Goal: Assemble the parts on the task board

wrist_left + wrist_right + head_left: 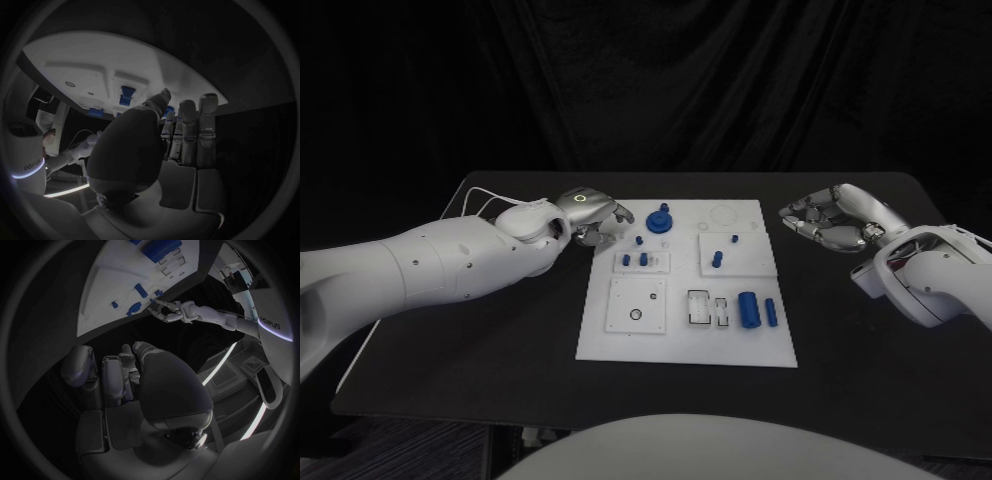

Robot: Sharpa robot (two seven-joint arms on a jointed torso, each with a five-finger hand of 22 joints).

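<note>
Resting on a black table (473, 360), a flat white rectangular task board (687, 345) lies in the middle, between two white robot arms.

The left hand (593, 213), silver and smooth, sits at the board's far left edge. Its fingers (187, 117) are loosely curled with small gaps between them and grip nothing; whether the tips touch the board cannot be told.

The right hand (829, 218) hovers off the board's far right corner, over the bare table. Its fingers (81, 367) are curled inward, close together, and hold nothing.

Small blue parts stand or lie on the board. A low, round blue part (659, 219) stands near the far left corner, just beside the left hand. Two short blue pegs (636, 260) stand on a raised white square. A thicker blue cylinder (749, 308) lies near the right edge, with a slimmer blue piece (770, 311) just beside it. Shallow rectangular and round recesses mark the board's surface.
</note>
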